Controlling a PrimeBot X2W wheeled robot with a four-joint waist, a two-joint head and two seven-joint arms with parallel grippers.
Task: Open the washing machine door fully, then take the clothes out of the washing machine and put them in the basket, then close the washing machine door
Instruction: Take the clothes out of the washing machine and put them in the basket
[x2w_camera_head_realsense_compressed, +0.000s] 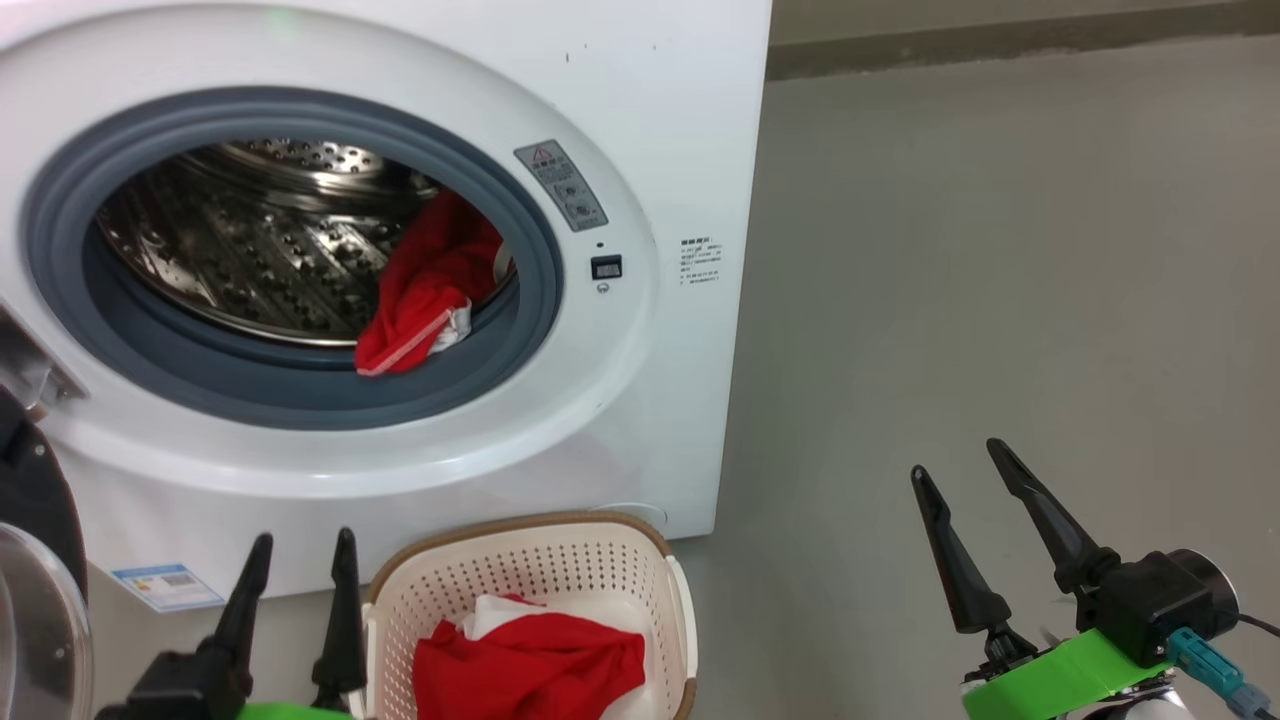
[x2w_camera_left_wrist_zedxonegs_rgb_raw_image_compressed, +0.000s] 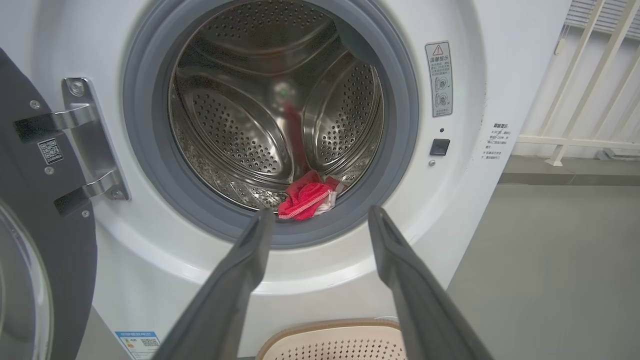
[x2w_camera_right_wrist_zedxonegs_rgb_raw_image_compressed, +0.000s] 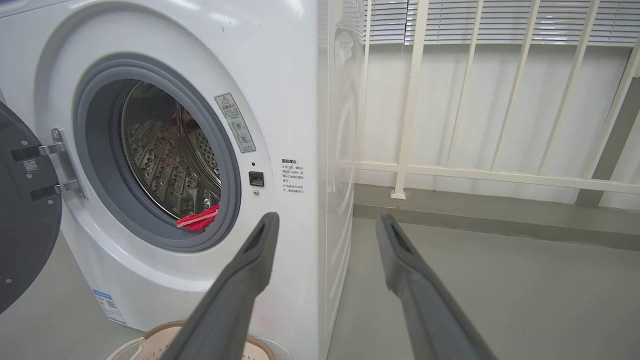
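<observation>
Grey floor (x2w_camera_head_realsense_compressed: 950, 300) spreads beside the washer (x2w_camera_head_realsense_compressed: 650, 120), and a pale railing (x2w_camera_right_wrist_zedxonegs_rgb_raw_image_compressed: 500, 172) runs along the wall past the washer's side. The washer is a white box with a grey ring (x2w_camera_head_realsense_compressed: 300, 400) around a holed steel drum (x2w_camera_left_wrist_zedxonegs_rgb_raw_image_compressed: 240, 135). Its door (x2w_camera_left_wrist_zedxonegs_rgb_raw_image_compressed: 30, 190) is swung wide open on the hinge side of the washer. The basket (x2w_camera_head_realsense_compressed: 560, 570) sits on the floor right against the washer's front, below the opening, with red and white clothes (x2w_camera_head_realsense_compressed: 530, 670) in it. More red cloth (x2w_camera_head_realsense_compressed: 430, 280) lies at the washer's mouth, drooping over the ring. The left gripper (x2w_camera_head_realsense_compressed: 303, 540) hangs before the washer beside the basket, jaws wide and bare. The right gripper (x2w_camera_head_realsense_compressed: 957, 460) hangs off the washer's free side over the floor, jaws wide and bare.
</observation>
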